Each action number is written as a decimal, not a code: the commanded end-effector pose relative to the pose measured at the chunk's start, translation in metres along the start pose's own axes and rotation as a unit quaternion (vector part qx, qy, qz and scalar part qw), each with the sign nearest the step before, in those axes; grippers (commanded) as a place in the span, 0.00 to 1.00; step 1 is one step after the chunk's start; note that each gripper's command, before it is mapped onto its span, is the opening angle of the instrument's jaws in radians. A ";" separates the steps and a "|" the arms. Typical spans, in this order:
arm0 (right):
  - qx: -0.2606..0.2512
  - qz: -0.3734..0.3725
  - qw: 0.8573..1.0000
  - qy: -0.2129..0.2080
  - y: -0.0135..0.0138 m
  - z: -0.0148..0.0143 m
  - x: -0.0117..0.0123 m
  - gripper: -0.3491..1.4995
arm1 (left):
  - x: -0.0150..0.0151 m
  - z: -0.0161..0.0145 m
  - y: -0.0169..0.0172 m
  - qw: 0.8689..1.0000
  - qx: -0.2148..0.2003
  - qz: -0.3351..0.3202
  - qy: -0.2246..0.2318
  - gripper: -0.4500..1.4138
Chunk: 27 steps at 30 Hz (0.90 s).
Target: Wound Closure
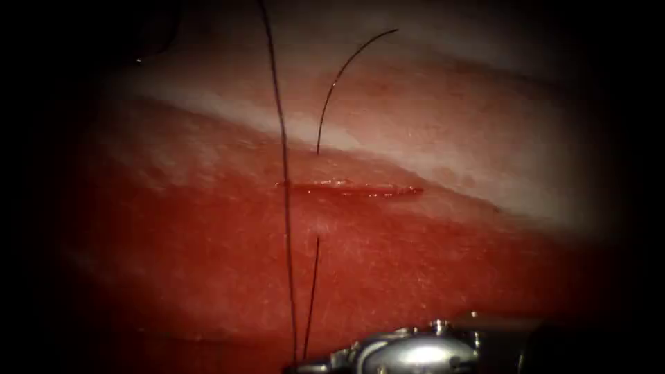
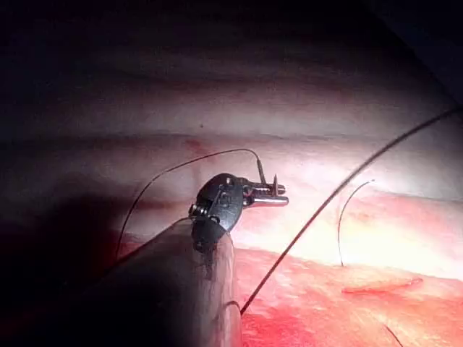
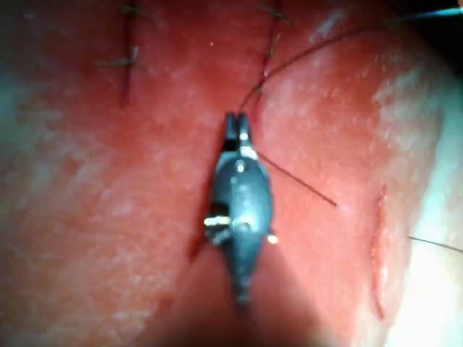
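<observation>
The cut (image 1: 350, 188) runs across the red tissue (image 1: 429, 263), wet with red fluid. One thread strand (image 1: 324, 104) enters the tissue just beyond the cut near its left end, and another (image 1: 313, 291) comes out on the near side. A long strand (image 1: 284, 173) crosses over the cut. My left tool (image 2: 273, 195) hangs above pale tissue, jaws shut on the needle (image 2: 259, 172) near its thread end. The needle is out of the tissue, and thread (image 2: 173, 170) arcs away from it. My right tool (image 3: 237, 124) (image 1: 301, 365) sits at the near edge, jaws shut on the thread (image 3: 304, 54).
Older dark stitches (image 3: 130, 54) (image 3: 271, 36) lie in the tissue beyond the right tool's tip. The cut (image 3: 377, 253) lies to that tool's side. A pale fatty band (image 1: 415, 152) runs behind the cut. The right tool's metal wrist (image 1: 415, 350) lies low over the near tissue.
</observation>
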 end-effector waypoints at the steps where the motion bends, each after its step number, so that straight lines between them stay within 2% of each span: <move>1: 0.004 -0.002 1.000 0.003 -0.0008 0.0011 0.0005 0.00 | -0.0003 0.0004 -0.0006 1.000 0.000 0.001 0.000 0.00; 7: 0.010 -0.006 1.000 0.007 -0.0018 0.0016 0.0022 0.00 | -0.0003 0.0004 -0.0006 1.000 -0.001 0.001 -0.001 0.00; 8: 0.010 -0.005 1.000 0.005 -0.0016 0.0016 0.0023 0.03 | -0.0003 0.0004 -0.0006 1.000 -0.001 0.001 -0.001 0.00; 9: 0.005 -0.004 1.000 0.010 -0.0013 0.0017 0.0022 0.32 | -0.0003 0.0004 -0.0006 1.000 -0.001 0.001 -0.001 0.00; 12: -0.024 0.001 1.000 0.019 -0.0001 0.0014 0.0014 0.75 | -0.0003 0.0004 -0.0006 1.000 -0.001 0.001 -0.001 0.00; 13: -0.036 0.004 0.999 0.018 0.0003 0.0012 0.0011 0.80 | -0.0003 0.0004 -0.0006 1.000 -0.001 0.001 -0.001 0.00; 17: -0.059 0.005 0.998 0.009 0.0028 -0.0002 -0.0004 0.85 | -0.0003 0.0004 -0.0006 1.000 -0.001 0.001 -0.001 0.00; 23: -0.082 0.007 0.997 0.003 0.0067 -0.0034 -0.0032 0.86 | -0.0004 0.0004 -0.0006 1.000 -0.001 0.001 -0.001 0.00; 27: -0.090 0.001 0.996 -0.005 0.0084 -0.0051 -0.0043 0.86 | -0.0004 0.0004 -0.0006 1.000 -0.001 0.002 -0.001 0.00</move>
